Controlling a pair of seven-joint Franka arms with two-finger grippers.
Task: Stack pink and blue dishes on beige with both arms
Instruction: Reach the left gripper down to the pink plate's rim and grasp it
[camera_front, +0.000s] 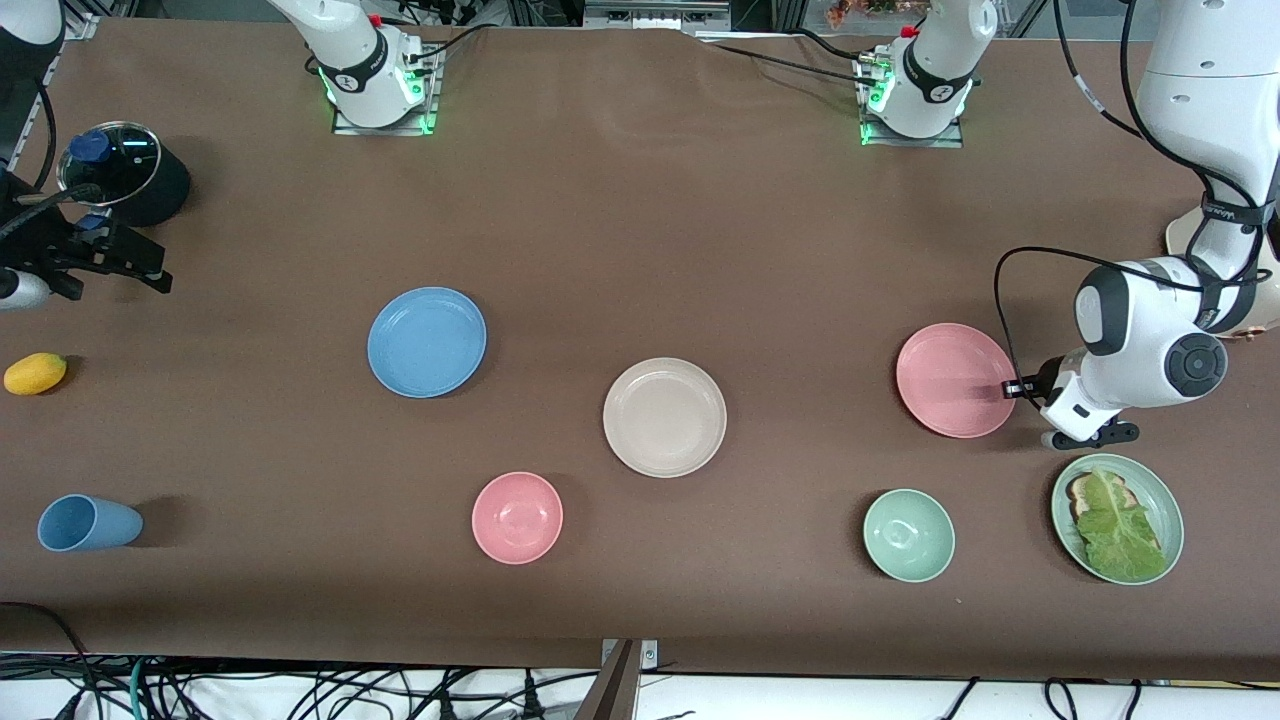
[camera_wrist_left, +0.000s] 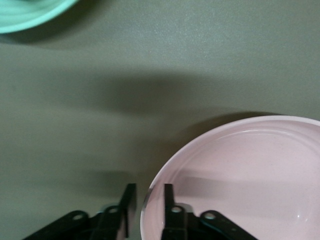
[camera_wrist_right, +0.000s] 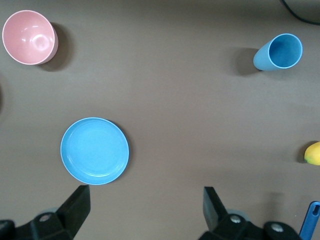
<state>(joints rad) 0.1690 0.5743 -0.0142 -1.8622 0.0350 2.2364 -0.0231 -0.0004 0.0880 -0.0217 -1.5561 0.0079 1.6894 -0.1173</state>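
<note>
The salmon-pink plate (camera_front: 955, 380) lies flat on the table toward the left arm's end. My left gripper (camera_front: 1012, 390) is low at the plate's edge, its jaws narrowed but open. One of the fingers (camera_wrist_left: 169, 200) is over the inside of the pink plate (camera_wrist_left: 240, 175) and the other stands outside, with slim gaps to the rim. The beige plate (camera_front: 665, 417) sits mid-table. Toward the right arm's end lies the sky-blue plate (camera_front: 427, 342). My right gripper (camera_front: 140, 268) hangs wide open and empty, high over that end, apart from the blue plate (camera_wrist_right: 94, 151).
A pink bowl (camera_front: 517, 517) and a green bowl (camera_front: 908, 535) sit nearer the front camera. A green plate with toast and lettuce (camera_front: 1117, 517) is beside the left hand. A blue cup (camera_front: 88, 523), a mango (camera_front: 35, 373) and a lidded black pot (camera_front: 125, 172) are at the right arm's end.
</note>
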